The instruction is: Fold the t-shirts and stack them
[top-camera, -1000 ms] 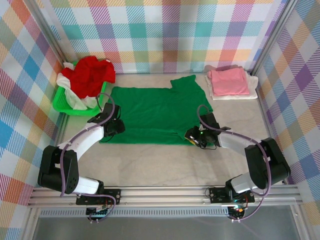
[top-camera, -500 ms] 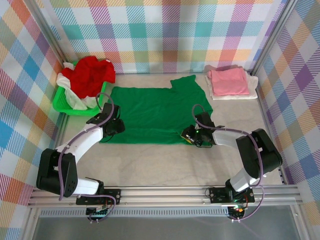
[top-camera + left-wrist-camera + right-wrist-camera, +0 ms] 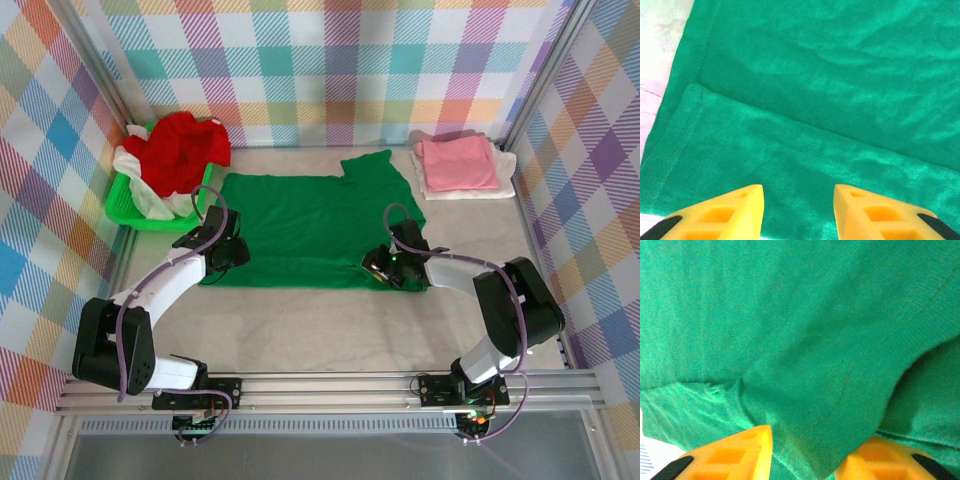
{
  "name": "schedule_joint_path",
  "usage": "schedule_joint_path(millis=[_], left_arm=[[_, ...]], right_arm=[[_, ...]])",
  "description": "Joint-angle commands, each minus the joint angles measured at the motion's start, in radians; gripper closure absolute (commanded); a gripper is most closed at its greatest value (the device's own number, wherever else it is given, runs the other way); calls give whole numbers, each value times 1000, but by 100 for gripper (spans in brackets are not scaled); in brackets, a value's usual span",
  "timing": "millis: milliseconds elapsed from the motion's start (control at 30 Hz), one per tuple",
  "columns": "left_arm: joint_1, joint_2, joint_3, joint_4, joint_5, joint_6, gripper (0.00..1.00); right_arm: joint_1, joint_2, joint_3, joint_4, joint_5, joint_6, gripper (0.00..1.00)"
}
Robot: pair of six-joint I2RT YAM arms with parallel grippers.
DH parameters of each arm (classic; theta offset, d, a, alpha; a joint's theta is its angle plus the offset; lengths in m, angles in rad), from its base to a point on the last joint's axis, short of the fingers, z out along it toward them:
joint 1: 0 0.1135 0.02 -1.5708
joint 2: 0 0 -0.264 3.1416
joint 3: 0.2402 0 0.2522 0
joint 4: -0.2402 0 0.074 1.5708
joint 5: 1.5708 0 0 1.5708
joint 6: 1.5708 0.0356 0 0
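A bright green t-shirt (image 3: 310,230) lies spread flat across the middle of the table. My left gripper (image 3: 236,252) rests over its near left hem, open, with flat green cloth (image 3: 805,100) under and between the yellow fingers (image 3: 735,210). My right gripper (image 3: 378,268) sits at the shirt's near right corner by the sleeve. Its jaws stand apart, and a raised fold of green cloth (image 3: 830,405) lies between them and drapes over the right finger (image 3: 880,460). A pink folded shirt (image 3: 457,163) lies on a white one (image 3: 470,190) at the back right.
A lime-green basket (image 3: 122,205) at the back left holds a crumpled red shirt (image 3: 185,150) and a white one (image 3: 135,165). Plaid walls with metal posts close in the table on three sides. Bare beige tabletop (image 3: 320,330) runs between the shirt and the arm bases.
My right gripper has slid left and away from the near edge onto the shirt's near right corner. The left gripper has barely shifted.
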Motion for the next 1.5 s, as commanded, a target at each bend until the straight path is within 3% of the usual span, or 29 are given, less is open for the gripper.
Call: schedule_joint_path(millis=[0,133,233,433,633,767,833,1033,1133,1233,1300,1467], left_arm=[[-10,-15,-17,-16,-18,10,58],[-10,-16,-14,-15,-19,11,58],[-10,-18,-14,-13,-23,7,58],[-9,-26,-20,-10,-85,-15,58],[-9,4,18,3,-112,-14,58],[-9,42,56,3,-132,-5,58],[-9,55,70,2,-132,-5,58],[-9,50,68,0,-135,-7,56],[-6,73,55,15,-118,-2,54],[2,138,69,16,-88,-6,55],[3,170,70,32,-75,-18,56],[37,242,67,42,-24,-67,56]], right_arm=[[8,22,21,24,9,0,69],[8,16,59,1,25,-26,86],[8,9,102,-34,50,-59,93],[8,67,248,-149,102,-146,96],[7,212,434,-218,112,-199,94],[7,288,552,-276,96,-234,73],[6,280,571,-288,96,-241,61],[-8,101,456,-275,144,-265,51],[-44,-9,324,-232,149,-246,49],[-66,-42,263,-265,165,-266,56],[-66,-34,245,-278,177,-290,65],[-77,70,272,-290,143,-315,68]])
